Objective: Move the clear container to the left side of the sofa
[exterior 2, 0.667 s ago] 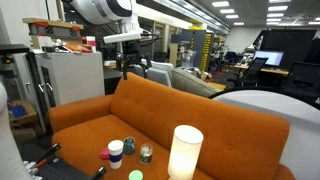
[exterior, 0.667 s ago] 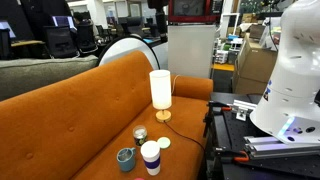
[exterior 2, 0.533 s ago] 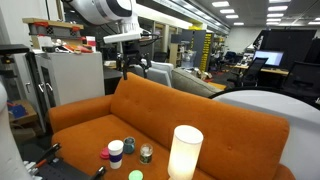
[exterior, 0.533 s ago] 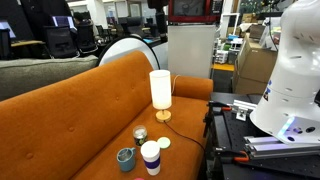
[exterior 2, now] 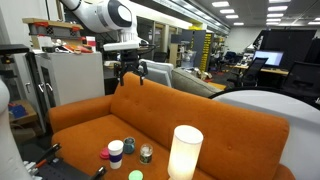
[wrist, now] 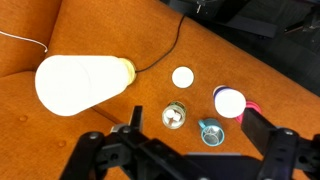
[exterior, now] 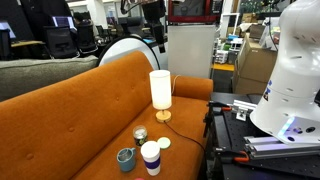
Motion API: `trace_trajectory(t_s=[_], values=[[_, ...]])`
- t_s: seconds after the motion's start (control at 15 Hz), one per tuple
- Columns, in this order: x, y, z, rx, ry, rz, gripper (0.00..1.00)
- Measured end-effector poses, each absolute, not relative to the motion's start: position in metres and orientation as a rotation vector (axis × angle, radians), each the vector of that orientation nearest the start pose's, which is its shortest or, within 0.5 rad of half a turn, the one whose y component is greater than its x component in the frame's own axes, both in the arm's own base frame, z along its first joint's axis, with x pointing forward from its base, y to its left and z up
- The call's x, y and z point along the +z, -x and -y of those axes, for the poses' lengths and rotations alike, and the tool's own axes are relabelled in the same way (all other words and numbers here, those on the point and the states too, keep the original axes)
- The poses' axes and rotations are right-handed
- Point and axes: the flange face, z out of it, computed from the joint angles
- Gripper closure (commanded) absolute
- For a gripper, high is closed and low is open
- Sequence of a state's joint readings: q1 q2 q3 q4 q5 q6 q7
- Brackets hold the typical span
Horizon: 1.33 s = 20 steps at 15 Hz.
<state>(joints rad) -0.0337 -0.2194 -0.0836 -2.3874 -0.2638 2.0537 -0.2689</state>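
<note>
The clear container (exterior: pixel 140 133) is a small round jar that stands on the seat of the orange sofa (exterior: pixel 70 105), near the lamp. It also shows in an exterior view (exterior 2: pixel 146 153) and in the wrist view (wrist: pixel 175 116). My gripper (exterior 2: pixel 131 72) hangs open and empty high above the sofa's backrest, far above the jar. It enters an exterior view at the top edge (exterior: pixel 150 10). In the wrist view my gripper (wrist: pixel 198 128) looks straight down, with the jar and the teal cup between its spread fingers.
A teal cup (wrist: pixel 210 131) and a white cup with a blue band (wrist: pixel 230 102) stand close beside the jar. A white cylindrical lamp (exterior: pixel 160 90) stands behind them, its cord trailing off. A small pale green disc (wrist: pixel 182 76) lies on the seat. A black table (exterior: pixel 240 130) adjoins the sofa.
The arm has come down and shifted a little, so the gripper now shows at the top of an exterior view. The things on the seat have not moved.
</note>
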Motion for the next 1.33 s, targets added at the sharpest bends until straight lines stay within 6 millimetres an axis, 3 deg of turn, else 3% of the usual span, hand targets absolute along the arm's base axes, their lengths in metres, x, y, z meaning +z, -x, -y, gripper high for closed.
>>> trace_trajectory(t_s=[0.4,0.6,0.93,1.2,1.33], values=[[0.4,-0.446,0.065,0.233,3.272,0.475,0.0],[0.389,-0.454,0.056,0.142,3.205,0.398,0.0],[0.309,-0.497,0.043,0.0,3.114,0.261,0.0],[0.243,-0.538,0.034,0.038,3.109,0.243,0.0],[0.229,-0.543,0.033,0.067,3.108,0.244,0.0]])
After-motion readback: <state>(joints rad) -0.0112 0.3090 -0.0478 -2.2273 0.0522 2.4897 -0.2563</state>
